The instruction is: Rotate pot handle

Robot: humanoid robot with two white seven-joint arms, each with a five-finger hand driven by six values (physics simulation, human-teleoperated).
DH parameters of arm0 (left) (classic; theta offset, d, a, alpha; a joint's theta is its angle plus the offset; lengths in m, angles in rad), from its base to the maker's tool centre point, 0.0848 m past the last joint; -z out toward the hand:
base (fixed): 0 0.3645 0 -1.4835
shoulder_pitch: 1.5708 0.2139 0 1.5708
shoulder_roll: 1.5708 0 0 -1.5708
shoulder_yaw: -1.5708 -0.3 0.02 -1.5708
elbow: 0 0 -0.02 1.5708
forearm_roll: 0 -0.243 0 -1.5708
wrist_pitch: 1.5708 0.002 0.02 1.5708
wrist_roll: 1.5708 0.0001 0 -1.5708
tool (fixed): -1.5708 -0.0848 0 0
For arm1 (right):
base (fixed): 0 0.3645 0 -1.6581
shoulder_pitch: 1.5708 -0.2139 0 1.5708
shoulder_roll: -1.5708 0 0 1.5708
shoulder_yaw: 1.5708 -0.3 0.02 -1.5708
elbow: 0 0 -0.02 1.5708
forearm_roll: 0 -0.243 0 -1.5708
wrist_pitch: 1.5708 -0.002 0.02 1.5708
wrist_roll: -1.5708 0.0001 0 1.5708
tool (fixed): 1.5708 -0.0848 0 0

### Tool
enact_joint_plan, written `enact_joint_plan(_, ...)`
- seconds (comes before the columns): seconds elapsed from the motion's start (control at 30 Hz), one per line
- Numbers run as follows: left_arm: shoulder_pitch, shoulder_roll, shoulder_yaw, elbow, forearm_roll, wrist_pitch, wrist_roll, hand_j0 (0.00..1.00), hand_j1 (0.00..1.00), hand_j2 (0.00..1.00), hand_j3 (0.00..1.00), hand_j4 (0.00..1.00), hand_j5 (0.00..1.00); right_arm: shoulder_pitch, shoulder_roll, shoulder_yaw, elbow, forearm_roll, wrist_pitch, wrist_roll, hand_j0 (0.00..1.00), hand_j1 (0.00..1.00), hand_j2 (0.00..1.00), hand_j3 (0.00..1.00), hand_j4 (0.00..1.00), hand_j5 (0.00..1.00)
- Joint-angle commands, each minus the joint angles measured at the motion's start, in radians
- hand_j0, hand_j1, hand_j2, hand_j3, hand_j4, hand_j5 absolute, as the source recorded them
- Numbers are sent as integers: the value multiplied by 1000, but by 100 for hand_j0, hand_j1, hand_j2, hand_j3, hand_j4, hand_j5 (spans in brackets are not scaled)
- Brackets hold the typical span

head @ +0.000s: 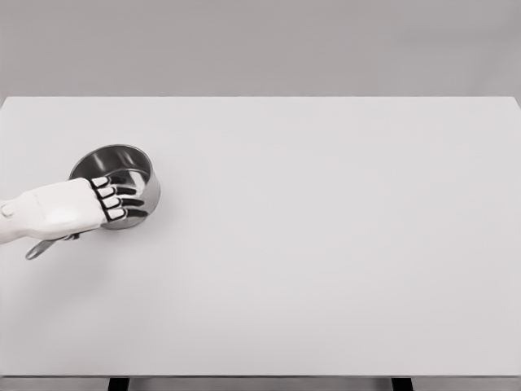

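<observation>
On the table's (326, 244) left side, a steel pot (122, 167) is seen, handle (41, 247) pointing lower left. Left hand (69, 209) is laid over its near rim, fingers (118, 202) extended, slightly spread; grip cannot be told.

One pot (118, 167) of bright steel, with one handle (39, 248) poking out at lower left. One white hand (72, 208), the left, four dark-jointed fingers (122, 203) counted across the pot's rim. One pale table (326, 244). Two dark legs (119, 384) glimpsed under the near edge.
</observation>
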Motion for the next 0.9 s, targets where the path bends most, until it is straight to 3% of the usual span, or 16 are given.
enact_joint_plan(0.0,0,2,2,9,5,1,1,100,100,100,100,100,100,0,0,0,0,0,0,0,100,100,100,100,100,100)
enact_joint_plan(0.87,2,45,35,15,53,1,1,100,100,100,100,100,100,0,0,0,0,0,0,0,100,100,100,100,100,100)
